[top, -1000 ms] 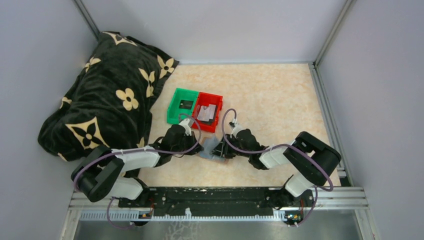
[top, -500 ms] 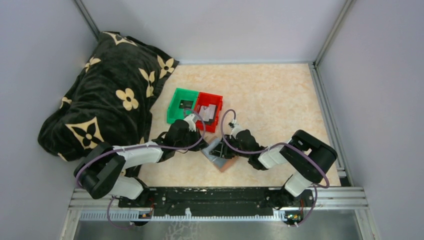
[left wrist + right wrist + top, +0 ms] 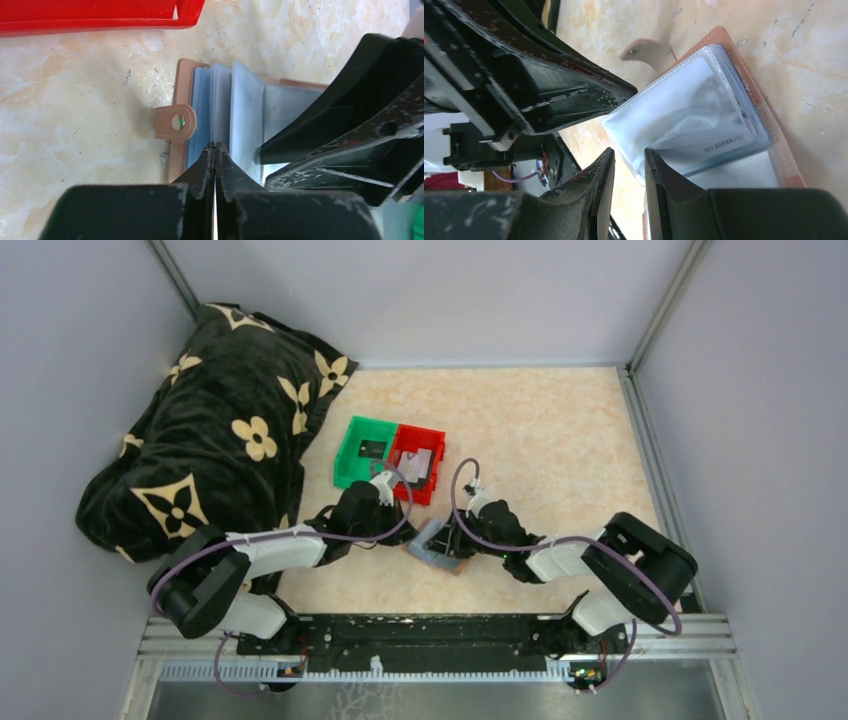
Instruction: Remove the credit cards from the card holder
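Tan leather-like covers are edging the card holder (image 3: 437, 546), which is lying open on the tabletop (image 3: 560, 440) between the two claws, near the red bin (image 3: 412, 496). The only writing that is reading clearly is "NO 88888", printed on a pale card (image 3: 720, 145) sitting inside one of the holder's clear sleeves (image 3: 684, 100). A round metal snap (image 3: 176, 121) is showing on the tan closing tab (image 3: 167, 131); no lettering is legible on it.

The right claw (image 3: 629, 165) is standing narrow, with the corner of a clear sleeve lying between its fingers. The left claw (image 3: 215, 146) is pressing fully closed, tips together at the edge of the fanned sleeves; I cannot tell whether a leaf is caught between them.

A dark card (image 3: 372, 448) is lying in the green bin (image 3: 348, 472), and a grey card (image 3: 415, 464) in the red bin. A black blanket (image 3: 210, 430) with cream flowers is lying heaped at the left.

Against half a second ago, the holder is lying flatter, with less of its tan underside showing. The right arm's elbow is sitting further out toward the right rail. The left claw is staying almost where it was.
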`<action>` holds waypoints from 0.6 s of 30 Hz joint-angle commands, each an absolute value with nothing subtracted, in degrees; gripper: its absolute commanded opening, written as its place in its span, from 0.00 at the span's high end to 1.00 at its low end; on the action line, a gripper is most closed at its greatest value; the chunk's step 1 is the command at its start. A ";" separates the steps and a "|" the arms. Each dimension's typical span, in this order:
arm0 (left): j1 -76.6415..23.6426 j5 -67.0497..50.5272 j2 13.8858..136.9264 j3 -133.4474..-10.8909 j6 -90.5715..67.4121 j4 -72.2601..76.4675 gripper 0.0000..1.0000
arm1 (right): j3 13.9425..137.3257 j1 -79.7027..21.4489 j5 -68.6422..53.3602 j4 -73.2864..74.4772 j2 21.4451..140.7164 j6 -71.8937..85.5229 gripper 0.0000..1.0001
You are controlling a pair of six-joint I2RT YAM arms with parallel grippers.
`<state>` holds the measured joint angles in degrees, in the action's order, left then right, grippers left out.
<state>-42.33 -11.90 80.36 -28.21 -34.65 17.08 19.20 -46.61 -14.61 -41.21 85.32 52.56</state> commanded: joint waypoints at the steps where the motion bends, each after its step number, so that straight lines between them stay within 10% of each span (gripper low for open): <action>1: -43.38 -14.57 78.81 -27.91 -34.49 16.79 1.00 | 19.31 -45.90 -11.96 -39.81 77.19 51.14 0.71; 18: -45.73 -14.95 80.57 -28.79 -35.69 18.49 1.00 | 14.77 -45.75 -5.21 -27.10 64.69 47.90 0.80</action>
